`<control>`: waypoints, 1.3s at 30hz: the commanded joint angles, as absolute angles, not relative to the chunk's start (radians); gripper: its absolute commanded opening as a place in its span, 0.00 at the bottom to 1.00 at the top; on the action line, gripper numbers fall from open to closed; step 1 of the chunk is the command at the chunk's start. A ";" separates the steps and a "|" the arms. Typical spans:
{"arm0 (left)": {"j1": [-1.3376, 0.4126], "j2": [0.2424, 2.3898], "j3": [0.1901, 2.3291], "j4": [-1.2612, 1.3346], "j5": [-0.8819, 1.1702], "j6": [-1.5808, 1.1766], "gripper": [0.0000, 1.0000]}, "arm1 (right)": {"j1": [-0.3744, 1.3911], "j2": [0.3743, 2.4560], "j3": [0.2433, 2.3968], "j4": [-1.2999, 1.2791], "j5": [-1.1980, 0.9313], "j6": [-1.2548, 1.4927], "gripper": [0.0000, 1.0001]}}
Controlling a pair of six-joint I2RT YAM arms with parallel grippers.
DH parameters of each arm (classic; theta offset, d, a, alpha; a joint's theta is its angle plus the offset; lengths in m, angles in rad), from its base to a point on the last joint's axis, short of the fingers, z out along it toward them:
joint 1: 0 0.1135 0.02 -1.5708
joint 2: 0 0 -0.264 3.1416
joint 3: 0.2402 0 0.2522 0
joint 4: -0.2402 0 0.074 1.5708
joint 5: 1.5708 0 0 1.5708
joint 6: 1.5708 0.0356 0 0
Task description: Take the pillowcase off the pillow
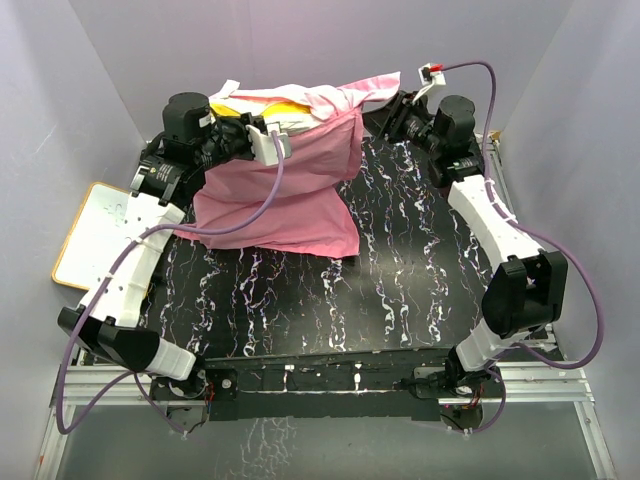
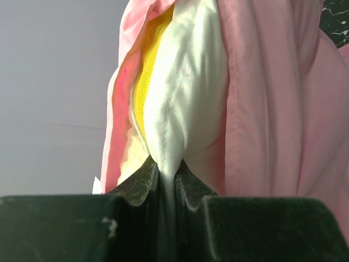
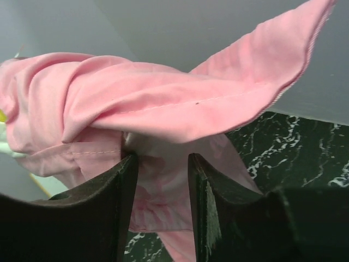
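Observation:
The pink pillowcase (image 1: 290, 185) hangs bunched at the back middle of the table, its lower part spread on the black top. The white pillow (image 1: 268, 106) with its yellow band sticks out of the case's top. My left gripper (image 1: 268, 142) is shut on a fold of the pillow's white fabric (image 2: 185, 98), its jaws (image 2: 166, 170) pressed together; the pillowcase (image 2: 272, 109) lies around it. My right gripper (image 1: 397, 106) is at the case's upper right corner. Its jaws (image 3: 162, 164) stand apart, with loose pillowcase fabric (image 3: 163, 109) between and over the tips.
A white board with a yellow frame (image 1: 100, 235) lies off the table's left edge. The black marbled table top (image 1: 400, 280) stretches in front of the pillowcase. Grey walls close in at the back and sides. Purple cables loop from both arms.

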State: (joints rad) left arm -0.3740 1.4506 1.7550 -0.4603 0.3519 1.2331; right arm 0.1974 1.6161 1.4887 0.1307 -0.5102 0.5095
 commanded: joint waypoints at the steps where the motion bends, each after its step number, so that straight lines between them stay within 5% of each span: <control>1: -0.370 1.387 1.801 -0.447 0.394 1.237 0.00 | 0.197 1.599 1.530 0.249 -0.598 0.580 0.37; 3: -0.370 1.387 1.800 -0.452 0.393 1.240 0.00 | 0.170 1.602 1.519 0.292 -0.590 0.643 0.32; 7: -0.370 1.379 1.794 -0.455 0.385 1.244 0.00 | 0.107 1.586 1.490 0.421 -0.683 0.771 0.60; 14: -0.370 1.373 1.779 -0.447 0.400 1.259 0.00 | 0.089 1.548 1.451 0.525 -0.680 0.901 0.68; 21: -0.371 1.373 1.793 -0.445 0.415 1.253 0.00 | 0.161 1.645 1.650 0.284 -0.581 0.802 0.77; 29: -0.377 1.373 1.805 -0.455 0.429 1.256 0.00 | 0.175 1.738 1.835 0.050 -0.436 0.788 0.63; 35: -0.379 1.373 1.807 -0.453 0.431 1.268 0.00 | 0.201 1.770 1.874 -0.115 -0.328 0.697 0.61; 39: -0.383 1.373 1.806 -0.442 0.439 1.261 0.00 | 0.230 1.772 1.861 -0.126 -0.284 0.695 0.42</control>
State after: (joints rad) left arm -0.3733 1.4296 1.7561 -0.4801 0.3878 1.2469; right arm 0.1970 1.7832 1.8477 -0.1043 -0.3603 0.7254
